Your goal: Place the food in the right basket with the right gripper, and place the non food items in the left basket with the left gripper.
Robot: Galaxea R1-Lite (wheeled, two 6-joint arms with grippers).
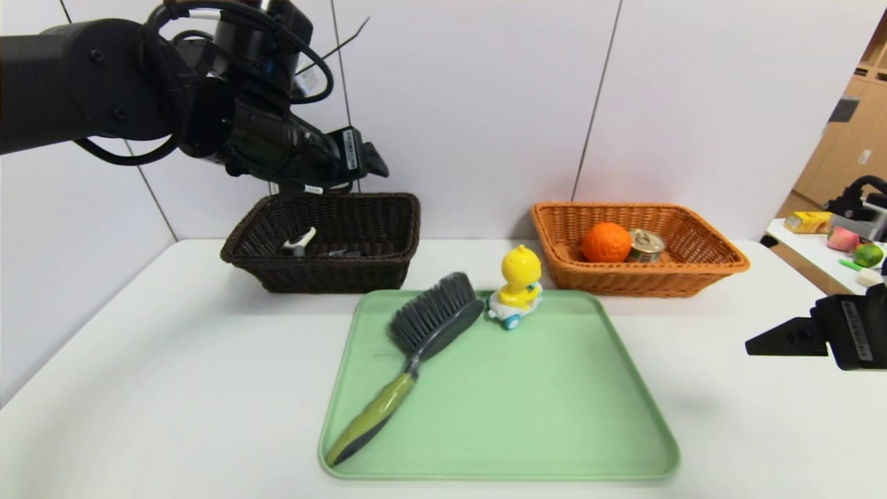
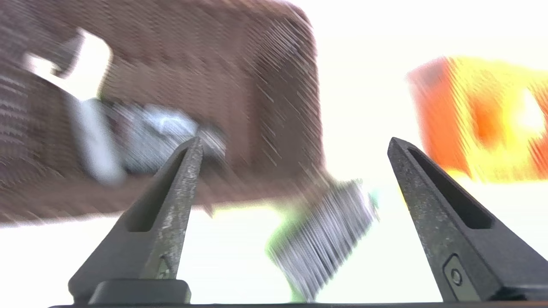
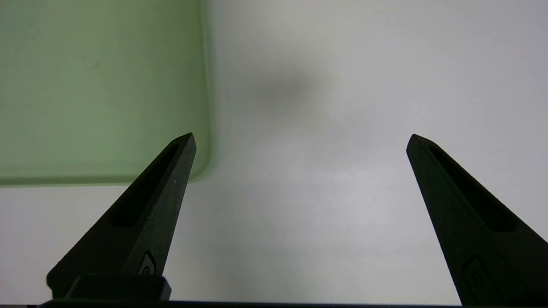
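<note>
While both baskets already hold items, sorting is partway done — notes below.

Step in hand: non-food sorting with the left arm; two non-food things are left on the green tray [image 1: 624, 388].
Left gripper: left gripper [image 2: 295, 147] is raised above the dark brown basket [image 1: 388, 208], jaws spread wide, holding nothing.
Left basket contents: a white-and-grey item [image 1: 299, 242] lies inside; too small to name.
Brush: grey-bristled brush [image 1: 423, 346] lies diagonally on the tray's left half, bristle head toward the baskets, green handle toward the near-left corner.
Duck toy: yellow duck toy [image 1: 518, 285] stands upright at the tray's far edge, just beside the brush head, apart from it.
Right basket: orange basket [image 1: 721, 267] holds an orange [image 1: 606, 242] and a tin can [image 1: 646, 245], touching each other.
Food left on tray: none seen, so right-side work looks finished.
Right gripper: right gripper [image 3: 299, 141] is parked low over the table just off the tray's right edge, jaws apart, empty.
Next move, my guess: left arm comes down to the brush or duck; brush needs jaws set across the narrow handle or neck, duck a grip around the body.
</note>
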